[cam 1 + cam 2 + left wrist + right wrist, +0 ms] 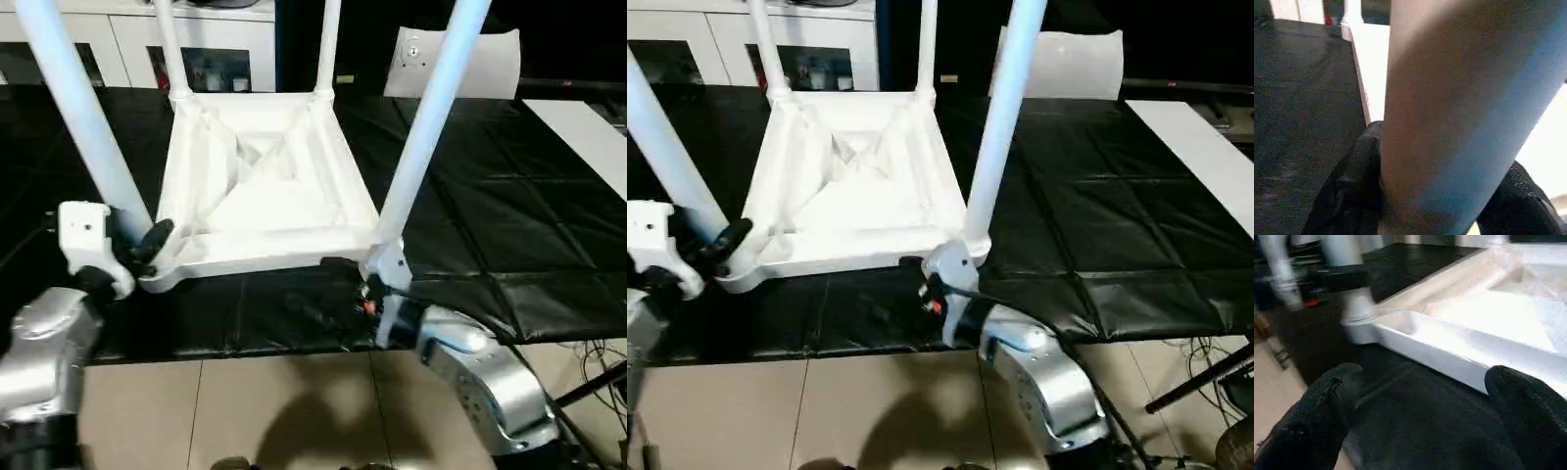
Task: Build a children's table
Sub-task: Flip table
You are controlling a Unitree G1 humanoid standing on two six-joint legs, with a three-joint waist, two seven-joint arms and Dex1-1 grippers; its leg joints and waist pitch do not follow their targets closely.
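A: Legs first, from the left. The near-left leg (pixel 83 127) stands in its corner socket, and the left gripper (pixel 147 245) is clamped round its base; the left wrist view has a black finger (pixel 1352 186) pressed to either side of the white tube.

B: And the tabletop?

A: The tabletop (pixel 260 186) lies upside down on the black mat (pixel 490 215), ribbed underside up, its near edge close to the mat's front. Two far legs (pixel 168 49) rise from the back corners, and the near-right leg (pixel 431 117) stands at the front right corner.

B: So all four are in?

A: All four stand upright. I'd judge the fitting nearly done; what seems left is pressing them home and turning the table over.

B: The right gripper?

A: The right gripper (pixel 1420 416) hangs wide open and empty, just off the near edge. Its wrist view shows that gap; the head views don't.
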